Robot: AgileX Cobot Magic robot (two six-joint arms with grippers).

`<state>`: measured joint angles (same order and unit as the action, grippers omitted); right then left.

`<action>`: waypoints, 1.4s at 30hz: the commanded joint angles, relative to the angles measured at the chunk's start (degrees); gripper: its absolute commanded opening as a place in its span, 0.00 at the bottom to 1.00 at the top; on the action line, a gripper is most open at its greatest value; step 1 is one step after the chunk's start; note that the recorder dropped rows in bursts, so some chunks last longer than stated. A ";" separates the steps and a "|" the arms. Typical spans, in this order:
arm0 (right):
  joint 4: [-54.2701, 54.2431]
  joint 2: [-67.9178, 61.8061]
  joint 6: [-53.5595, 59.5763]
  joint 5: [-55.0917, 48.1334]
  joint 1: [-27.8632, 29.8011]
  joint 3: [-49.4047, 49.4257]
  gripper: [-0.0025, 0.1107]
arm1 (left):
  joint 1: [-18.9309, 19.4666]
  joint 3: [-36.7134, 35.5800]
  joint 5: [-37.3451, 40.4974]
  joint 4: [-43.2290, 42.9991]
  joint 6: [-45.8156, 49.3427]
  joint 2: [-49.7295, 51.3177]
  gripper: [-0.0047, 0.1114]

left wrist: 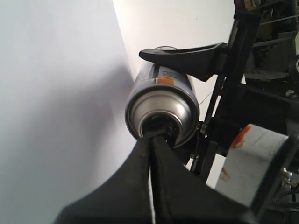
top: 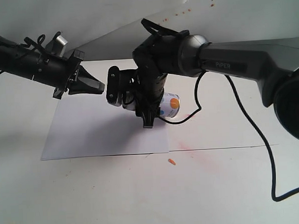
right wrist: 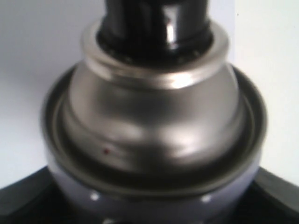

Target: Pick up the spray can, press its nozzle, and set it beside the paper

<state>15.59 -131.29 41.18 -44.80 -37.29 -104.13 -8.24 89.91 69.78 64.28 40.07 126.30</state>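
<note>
Right end effector (top: pixel 150 108) grasping can (left wrist: pixel 163 100), held sideways above paper (top: pixel 91 139) on desk (top: pixel 217 188); left end effector (left wrist: pixel 151 139) clenched, tips (left wrist: pixel 140 156) at nozzle (right wrist: pixel 156 23).

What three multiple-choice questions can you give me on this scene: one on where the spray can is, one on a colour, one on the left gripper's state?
1. Where is the spray can?
A. standing in a box
B. held in the air by the right gripper
C. tucked in a drawer

2. What colour is the small scrap on the table?
A. green
B. blue
C. orange

3. The left gripper is:
A. shut, tips at the nozzle
B. wide open
C. holding a cup

Answers:
1. B, its fingers clamp the can off the table.
2. C, the scrap shows orange.
3. A, the left wrist view shows the tips together at the nozzle.
</note>
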 commanded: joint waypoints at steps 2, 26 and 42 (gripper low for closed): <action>0.03 0.94 0.73 0.64 0.10 -0.62 0.02 | -1.80 0.23 0.19 0.68 1.36 -0.09 0.04; -2.59 1.05 3.76 0.41 -0.32 -0.62 0.02 | -3.34 0.23 0.19 1.63 2.36 3.92 0.04; -2.73 1.05 3.76 0.41 -0.32 -0.62 0.02 | -3.34 0.23 0.19 6.29 4.98 3.89 0.04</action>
<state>14.08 -131.29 44.73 -46.73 -37.29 -104.13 -10.73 89.91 69.68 68.40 44.04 130.14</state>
